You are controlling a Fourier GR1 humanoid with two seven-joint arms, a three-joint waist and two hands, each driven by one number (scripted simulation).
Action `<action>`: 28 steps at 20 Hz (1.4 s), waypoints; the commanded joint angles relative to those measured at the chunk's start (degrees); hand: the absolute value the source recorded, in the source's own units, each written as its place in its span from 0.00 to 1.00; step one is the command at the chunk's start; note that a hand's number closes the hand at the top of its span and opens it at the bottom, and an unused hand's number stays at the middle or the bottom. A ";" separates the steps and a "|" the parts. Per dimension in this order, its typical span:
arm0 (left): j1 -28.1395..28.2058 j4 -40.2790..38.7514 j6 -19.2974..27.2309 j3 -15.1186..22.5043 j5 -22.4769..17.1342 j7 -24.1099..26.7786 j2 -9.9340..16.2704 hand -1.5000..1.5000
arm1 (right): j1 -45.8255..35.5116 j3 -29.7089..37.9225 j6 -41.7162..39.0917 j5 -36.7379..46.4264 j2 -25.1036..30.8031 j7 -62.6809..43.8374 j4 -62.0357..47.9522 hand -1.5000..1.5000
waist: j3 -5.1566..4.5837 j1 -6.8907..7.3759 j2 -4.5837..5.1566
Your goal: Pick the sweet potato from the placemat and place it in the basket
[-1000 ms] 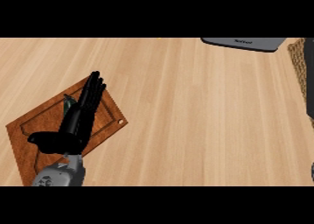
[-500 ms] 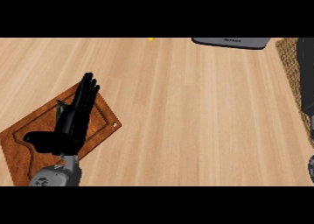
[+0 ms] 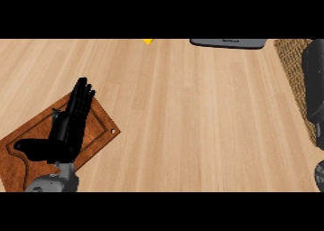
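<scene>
My left hand [image 3: 67, 128] is open, its fingers straight and pointing up the view. It lies over a brown wooden placemat [image 3: 99, 133] at the lower left and hides its middle. No sweet potato shows anywhere. A woven basket [image 3: 291, 61] sits at the upper right edge. My right arm [image 3: 319, 90] runs dark along the right edge over the basket's side. The frame edge cuts off the right hand, so its state is unclear.
A flat grey object [image 3: 228, 43] lies at the top edge, left of the basket. A small yellow tip [image 3: 147, 41] peeks in at the top middle. Bare wooden counter [image 3: 204, 122] spreads between the placemat and the basket.
Everything has slid left and a little down in the view. More of the basket and right arm now show, and the yellow tip has appeared. The left hand stays open over the placemat.
</scene>
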State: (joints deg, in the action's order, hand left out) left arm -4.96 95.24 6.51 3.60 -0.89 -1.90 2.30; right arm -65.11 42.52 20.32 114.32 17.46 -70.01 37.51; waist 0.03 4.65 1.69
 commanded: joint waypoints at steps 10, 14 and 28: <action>2.41 -0.63 -0.69 -1.15 -0.46 2.47 0.59 0.50 | 1.16 8.18 6.79 1.63 0.26 -9.78 -5.11 1.00 | 0.03 -1.24 -0.25; 3.10 1.90 0.70 0.04 0.48 0.34 -0.32 0.50 | 2.37 9.47 9.16 2.12 -1.53 -9.71 -3.76 1.00 | 0.04 -1.84 -0.76; 4.43 2.66 0.04 -0.94 0.03 0.82 0.59 0.50 | 10.03 17.41 18.87 1.35 -5.38 -7.55 -2.07 0.00 | 0.06 -2.17 -0.90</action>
State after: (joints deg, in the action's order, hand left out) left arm -2.48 96.41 6.77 2.44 -0.81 -1.46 2.79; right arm -57.48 57.87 33.53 116.47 13.45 -67.10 36.70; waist -0.32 2.55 0.58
